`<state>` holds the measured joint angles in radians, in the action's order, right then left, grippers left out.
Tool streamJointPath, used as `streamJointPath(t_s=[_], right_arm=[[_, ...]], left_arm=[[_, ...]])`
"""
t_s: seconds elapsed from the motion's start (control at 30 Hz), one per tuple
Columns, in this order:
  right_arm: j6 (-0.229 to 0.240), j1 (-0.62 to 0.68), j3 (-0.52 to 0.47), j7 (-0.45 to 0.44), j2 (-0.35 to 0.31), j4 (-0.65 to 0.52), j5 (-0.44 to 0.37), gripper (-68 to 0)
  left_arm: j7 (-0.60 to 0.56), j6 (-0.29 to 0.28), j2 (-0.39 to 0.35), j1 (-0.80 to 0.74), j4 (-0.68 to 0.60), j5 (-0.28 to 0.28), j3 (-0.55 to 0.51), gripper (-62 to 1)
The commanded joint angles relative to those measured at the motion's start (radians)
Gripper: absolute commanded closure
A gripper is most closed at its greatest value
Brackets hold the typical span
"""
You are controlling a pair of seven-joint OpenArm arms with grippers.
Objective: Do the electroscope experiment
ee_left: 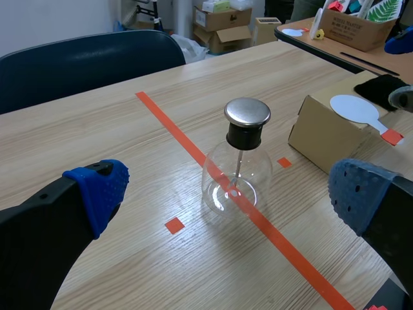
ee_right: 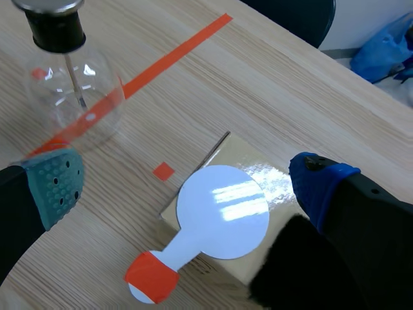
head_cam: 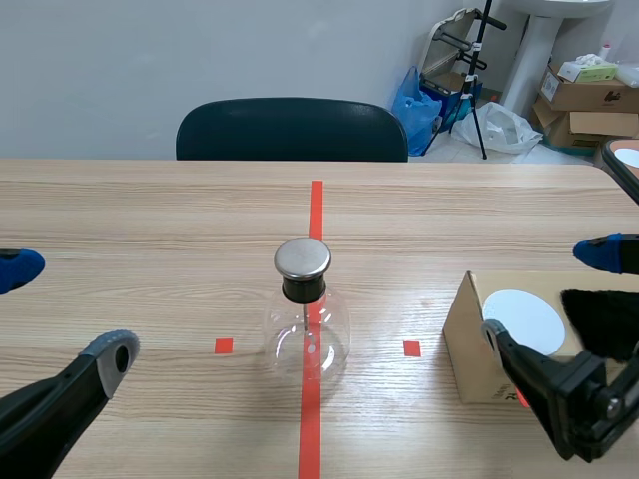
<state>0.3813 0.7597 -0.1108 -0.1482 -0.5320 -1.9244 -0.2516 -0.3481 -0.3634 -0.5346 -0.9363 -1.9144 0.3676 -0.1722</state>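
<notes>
Scene view: at lower left the left gripper (head_cam: 65, 309) has its fingers apart, empty; at lower right the right gripper (head_cam: 549, 294) gapes above a white round paddle (head_cam: 524, 319) on a brown cardboard box (head_cam: 464, 344). Mid-frame, the clear round glass flask (head_cam: 307, 344), black-stoppered and silver-capped, stands on the tape line (head_cam: 317, 205).

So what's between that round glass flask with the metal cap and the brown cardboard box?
Only bare wooden table with one small orange-red tape square, a mark, separates the round glass flask from the brown cardboard box; the scene view shows it.
</notes>
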Motion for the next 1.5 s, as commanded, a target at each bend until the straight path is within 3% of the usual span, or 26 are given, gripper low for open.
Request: streamJointPath(t_s=[0.0,0.17,0.27,0.4,0.57,0.8,1.07,1.27,1.4,1.47], right_arm=[[0.0,0.009,-0.013,-0.015,-0.005,-0.018,0.039,-67.9],[-0.005,0.097,-0.013,-0.107,-0.005,-0.055,0.301,-67.9],[-0.069,0.172,-0.012,-0.161,-0.005,-0.08,0.461,-67.9],[-0.174,0.266,-0.012,-0.213,0.018,-0.092,0.674,-67.9],[-0.321,0.329,-0.012,-0.218,0.124,-0.092,0.938,-67.9],[-0.558,0.357,-0.012,-0.215,0.256,-0.051,1.176,-67.9],[-0.787,0.333,0.033,-0.216,0.294,0.079,1.295,-67.9],[-0.977,0.264,0.08,-0.214,0.293,0.206,1.3,-67.9],[-1.065,0.204,0.105,-0.209,0.293,0.294,1.3,-67.9],[-1.085,0.179,0.113,-0.203,0.293,0.327,1.312,-67.9]], left_arm=[[-0.013,0.002,0.0,-0.005,-0.011,0.01,-0.004,-62.3],[-0.013,0.002,0.0,-0.005,-0.011,0.01,-0.004,-62.3],[-0.013,0.002,0.0,-0.005,-0.011,0.01,-0.004,-62.3],[-0.013,0.002,0.0,-0.005,-0.011,0.01,-0.004,-62.3],[-0.012,0.002,0.0,-0.005,-0.011,0.01,-0.004,-62.3],[-0.009,0.002,0.0,-0.005,-0.011,0.01,-0.004,-62.3],[-0.009,0.002,0.0,-0.005,-0.011,0.01,-0.004,-62.3],[-0.009,0.002,0.0,-0.005,-0.011,0.01,-0.004,-62.3],[-0.009,0.002,0.0,-0.005,-0.011,0.01,-0.004,-62.3],[-0.009,0.002,0.0,-0.005,-0.011,0.01,-0.004,-62.3]])
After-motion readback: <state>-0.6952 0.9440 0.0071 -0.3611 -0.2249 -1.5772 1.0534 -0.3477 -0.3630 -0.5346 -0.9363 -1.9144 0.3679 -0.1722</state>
